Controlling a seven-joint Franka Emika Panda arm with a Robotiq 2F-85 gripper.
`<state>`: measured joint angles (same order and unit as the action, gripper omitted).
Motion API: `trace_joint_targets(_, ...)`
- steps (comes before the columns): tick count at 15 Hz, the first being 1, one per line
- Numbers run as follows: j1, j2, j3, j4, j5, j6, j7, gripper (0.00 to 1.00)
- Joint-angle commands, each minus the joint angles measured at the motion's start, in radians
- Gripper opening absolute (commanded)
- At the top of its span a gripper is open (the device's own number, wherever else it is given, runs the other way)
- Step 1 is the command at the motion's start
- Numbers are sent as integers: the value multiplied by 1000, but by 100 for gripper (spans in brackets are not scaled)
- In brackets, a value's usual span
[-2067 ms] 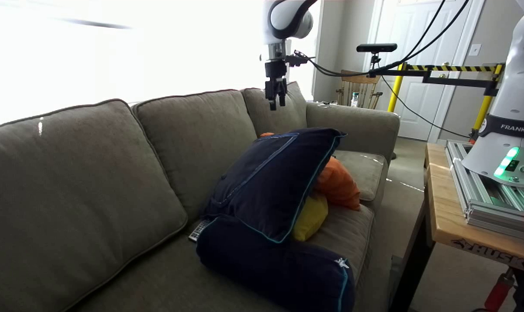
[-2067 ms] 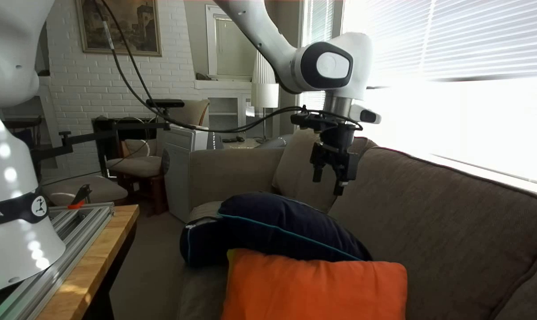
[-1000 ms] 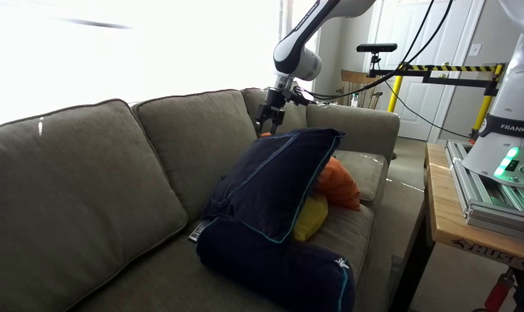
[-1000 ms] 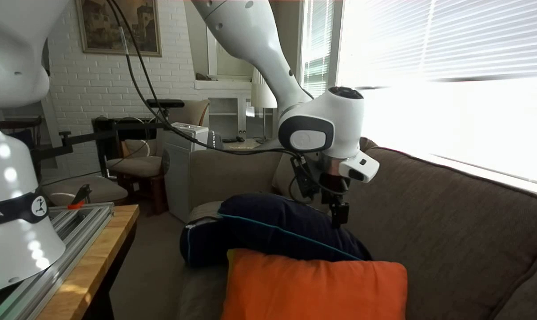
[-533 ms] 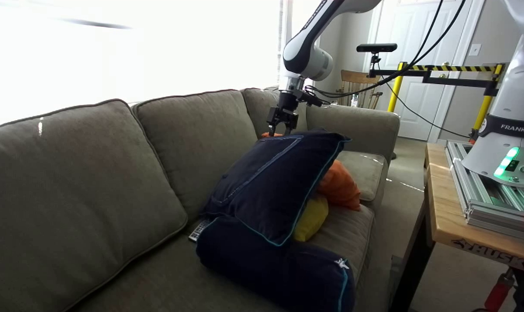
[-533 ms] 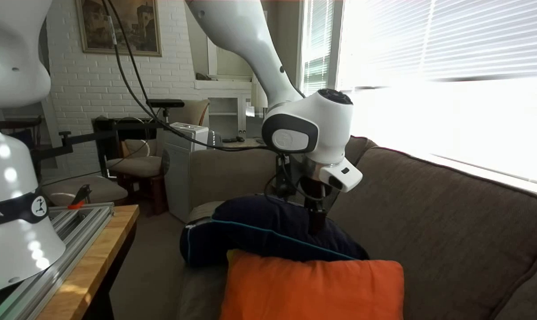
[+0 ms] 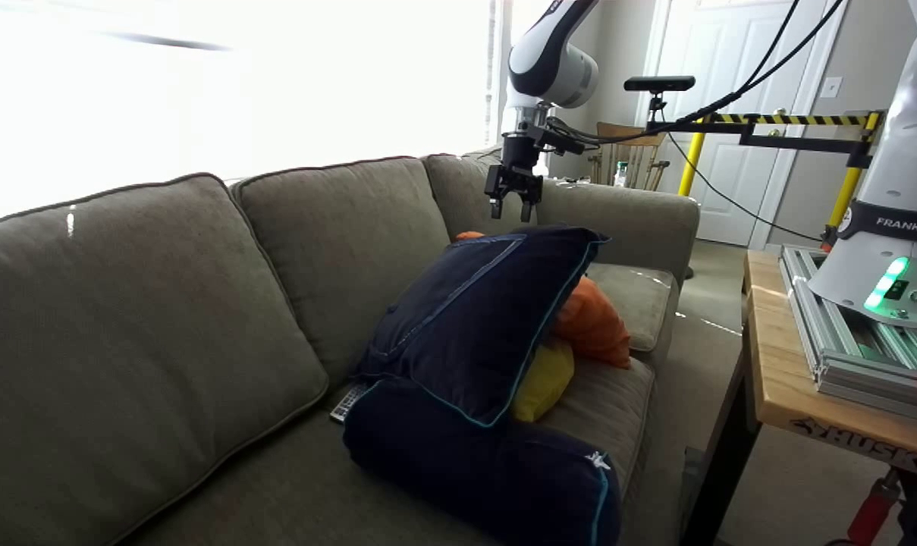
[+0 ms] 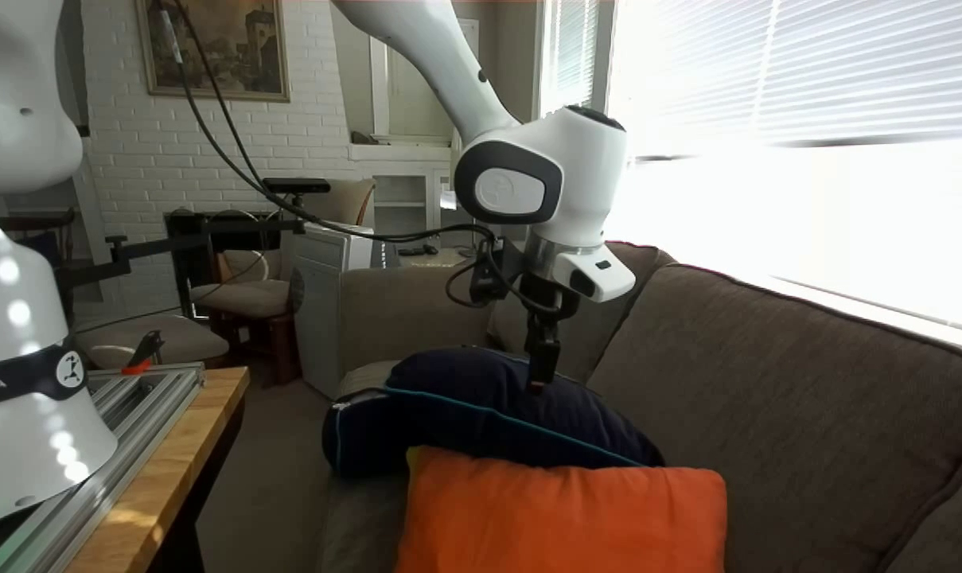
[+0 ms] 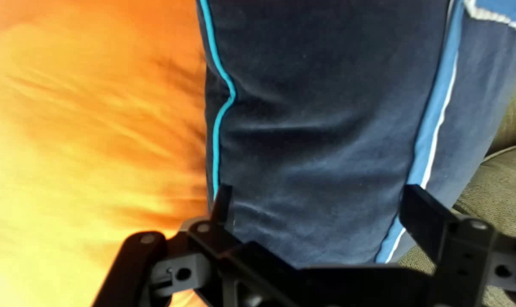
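The jaws stand wide apart, empty, above the navy pillow [image 7: 477,315], which lies tilted on the sofa [image 7: 147,326]. This step seems positioning; gripping would call for lowering first.

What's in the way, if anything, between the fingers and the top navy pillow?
Nothing visible is. In the wrist view, the fingers stand open above the top navy pillow, with nothing showing in between. The orange pillow shows beside it, not across that gap.
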<state>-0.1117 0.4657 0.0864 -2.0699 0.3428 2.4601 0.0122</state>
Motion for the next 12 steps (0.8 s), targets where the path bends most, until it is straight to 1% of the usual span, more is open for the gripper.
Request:
trace_joint_targets(1,15,-8,-13,-13,6,-37,7,100)
trace_joint_targets(6,15,22,-16,-19,12,-78,7,100)
trace_joint_targets(9,20,48,-17,-34,7,-66,8,100)
trace_joint_targets(12,39,78,-32,-36,-10,-13,29,100)
